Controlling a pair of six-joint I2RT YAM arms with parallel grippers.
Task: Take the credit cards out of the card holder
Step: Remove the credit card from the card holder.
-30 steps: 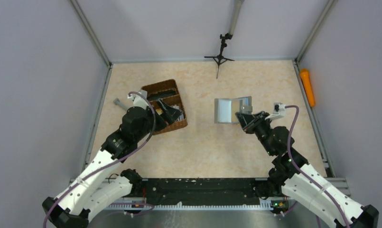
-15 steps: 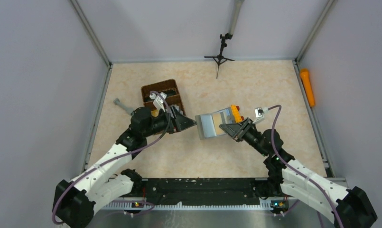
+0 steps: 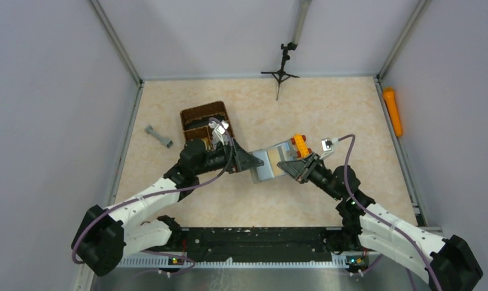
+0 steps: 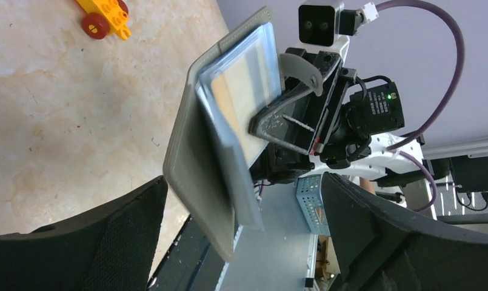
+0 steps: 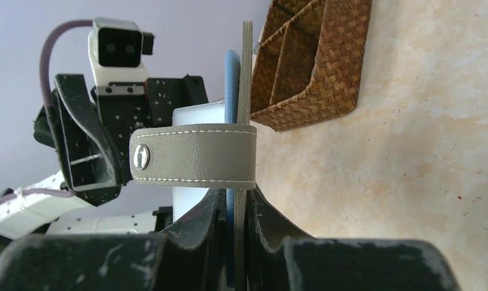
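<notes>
So the right gripper (image 5: 240, 209) pinches one flap of the card holder (image 5: 247, 73), and the left gripper (image 4: 241, 230) gapes wide right by the holder. The credit cards (image 4: 244, 97) look thin, stiff and slick, so I'd pinch an exposed edge.

- Pale lilac-grey walls (image 3: 47, 91) close in the left, far and right sides.
- Bare metal posts (image 3: 115, 42) slant up from the two far corners.
- The counter (image 3: 326, 103) is beige and marbled, evenly lit, with soft shadows.
- A small black tripod (image 3: 282, 71) stands at the counter's far edge.
- An orange cylinder (image 3: 393, 112) lies along the right-hand edge.
</notes>
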